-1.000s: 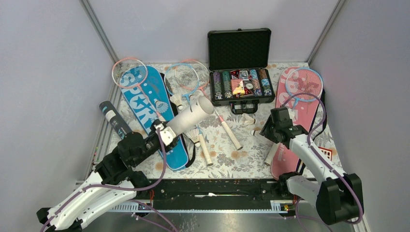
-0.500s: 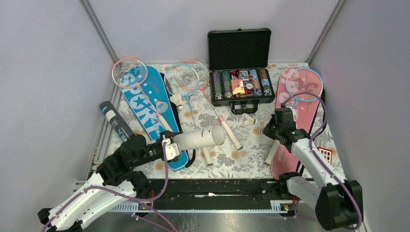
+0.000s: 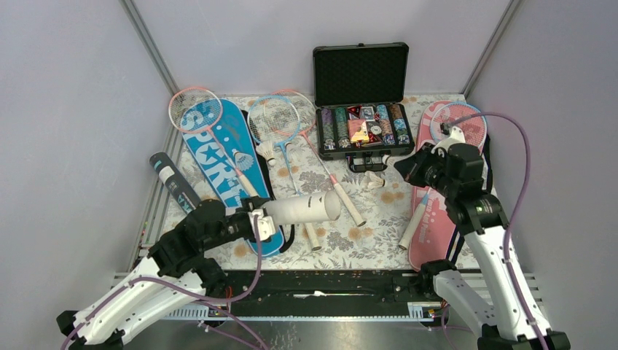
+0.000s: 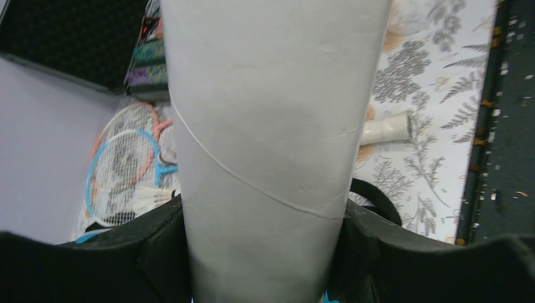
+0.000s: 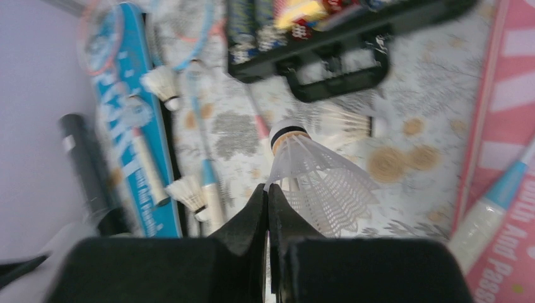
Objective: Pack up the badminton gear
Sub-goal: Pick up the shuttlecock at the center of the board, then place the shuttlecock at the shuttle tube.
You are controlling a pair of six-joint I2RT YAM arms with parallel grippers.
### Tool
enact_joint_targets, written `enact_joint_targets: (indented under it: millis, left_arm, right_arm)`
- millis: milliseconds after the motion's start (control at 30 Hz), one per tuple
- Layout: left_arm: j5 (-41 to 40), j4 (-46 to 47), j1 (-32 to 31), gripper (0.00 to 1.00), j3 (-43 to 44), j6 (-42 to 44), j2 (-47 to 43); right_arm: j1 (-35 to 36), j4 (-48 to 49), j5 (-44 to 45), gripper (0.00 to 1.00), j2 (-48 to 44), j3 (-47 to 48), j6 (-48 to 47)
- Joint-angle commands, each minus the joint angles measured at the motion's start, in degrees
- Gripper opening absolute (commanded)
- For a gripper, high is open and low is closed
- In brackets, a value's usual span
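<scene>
Lying aslant by the left edge of the floral-printed surface [image 3: 342,237], a long dark tube with a white band [image 3: 173,184] points toward the far-left corner. Just right of it, a blue racket-shaped "SPORT" cover [image 3: 218,157] runs from the far-left corner toward the near edge, with a pink thin-framed racket [image 3: 194,109] laid along it. The left jaws clamp the near end of a long white cardboard tube [image 3: 302,209], held above the surface by the near edge. Its long axis runs almost parallel to that edge, open mouth facing right. Over the right half, the right jaws are pressed together on the skirt rim of a white shuttlecock with a translucent skirt [image 5: 315,183]. Its black-banded cork tip points away from them, toward the handle of the black poker-chip case [image 3: 362,131]. A pink racket-shaped cover [image 3: 437,226] lies lengthwise along the right edge.
</scene>
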Motion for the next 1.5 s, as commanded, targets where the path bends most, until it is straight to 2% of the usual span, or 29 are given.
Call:
enact_joint_targets:
  millis: [0, 133, 300, 567, 800, 1267, 1467]
  left_arm:
    - [-9.3, 2.3, 0.1, 0.47, 5.3, 1.0, 5.7]
    - [-14.0, 3.1, 0.1, 0.46, 7.1, -0.5, 9.3]
    - [-14.2, 3.1, 0.1, 0.46, 8.8, -1.0, 12.0]
    - [-4.9, 6.4, 0.2, 0.46, 6.2, 5.0, 10.6]
    - [0.4, 7.1, 0.1, 0.44, 7.3, 9.1, 11.8]
    - [1.4, 9.3, 0.1, 0.42, 9.5, 3.5, 12.4]
    - [1.0, 9.8, 0.1, 0.42, 8.3, 2.3, 11.8]
  right_arm:
    - [0.5, -1.7, -16.1, 0.00, -2.7, 5.3, -2.2]
    - [2.3, -0.7, -24.8, 0.00, -4.9, 7.4, -0.4]
    - [7.6, 3.5, -28.4, 0.00, -6.8, 7.1, 3.5]
    - [14.7, 6.1, -30.3, 0.00, -5.2, 6.9, 5.4]
    - [18.6, 14.5, -32.0, 0.00, -3.9, 2.7, 8.9]
    - [26.7, 21.6, -24.7, 0.00, 1.1, -0.9, 8.9]
    - [27.4, 28.5, -20.3, 0.00, 3.0, -3.2, 11.6]
